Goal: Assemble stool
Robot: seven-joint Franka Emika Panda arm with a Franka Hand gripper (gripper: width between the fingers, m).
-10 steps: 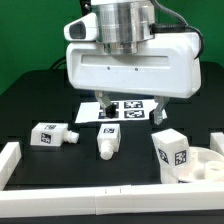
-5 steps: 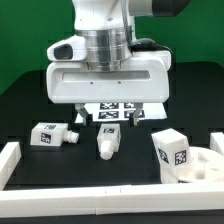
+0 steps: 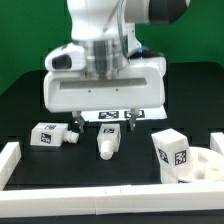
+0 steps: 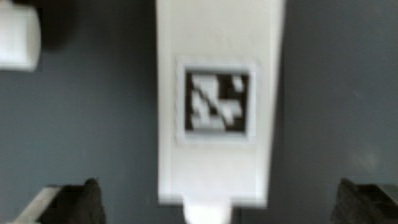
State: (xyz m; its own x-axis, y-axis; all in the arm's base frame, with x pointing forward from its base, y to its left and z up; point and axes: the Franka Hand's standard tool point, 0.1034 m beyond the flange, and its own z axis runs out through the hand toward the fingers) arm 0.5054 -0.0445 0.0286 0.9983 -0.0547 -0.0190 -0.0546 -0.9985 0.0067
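Observation:
A white stool leg [image 3: 106, 143] with a narrower end lies on the black table in the exterior view. My gripper [image 3: 104, 122] hangs just above it, open and empty. In the wrist view the same leg [image 4: 221, 100] with its tag runs down the middle between my two dark fingertips [image 4: 71, 205], and my gripper [image 4: 217, 206] touches nothing. A second leg [image 3: 50, 134] lies at the exterior view's left. A third leg [image 3: 172, 152] stands upright at the right, next to the round seat disc [image 3: 203, 167].
The marker board [image 3: 113, 116] lies behind the gripper, partly hidden by it. White border rails run along the front [image 3: 100, 196] and at the left corner [image 3: 10, 160]. Another white part [image 4: 15, 40] shows at the wrist view's edge.
My gripper has moved toward the exterior view's left and come a little lower, so that it now stands over the middle leg. The parts have not moved.

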